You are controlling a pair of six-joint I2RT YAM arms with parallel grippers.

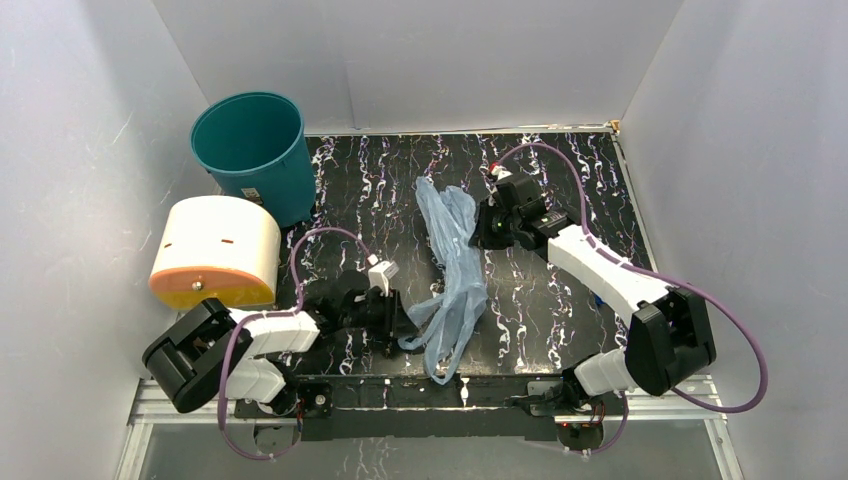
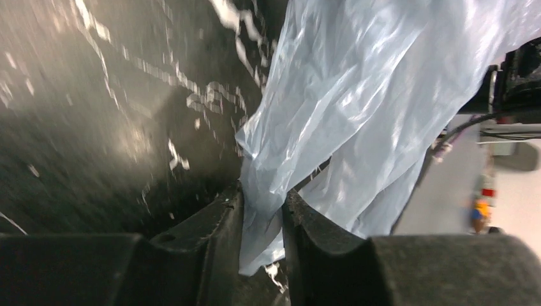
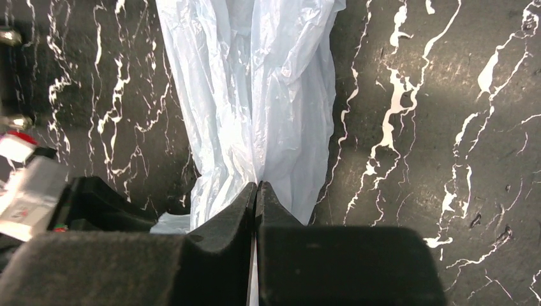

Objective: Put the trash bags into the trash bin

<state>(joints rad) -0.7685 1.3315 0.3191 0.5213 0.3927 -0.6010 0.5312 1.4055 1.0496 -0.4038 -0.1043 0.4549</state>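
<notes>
The trash bag (image 1: 455, 270) lies stretched in a long crumpled strip down the middle of the worktop (image 1: 380, 190), well apart from the trash bin (image 1: 255, 165), which stands upright in the far left corner. Both arms have hold of it. The left claw (image 2: 263, 204) has its fingers close together with a bunched fold of the near end between them. The right claw (image 3: 256, 191) is all but closed, with only a thin layer of film nipped at its tips near the far end.

The right grip is the one I would worry about. With so little plastic in it, the slick film could slide out once the bag is lifted. If the 2 claws draw apart, the thin plastic between them could stretch or tear. A long loose tail hangs past the left claw, and on the way to the bin it could drag over the cream cylinder (image 1: 215, 250) or drape outside the rim. A snag there could tip the light bin.
</notes>
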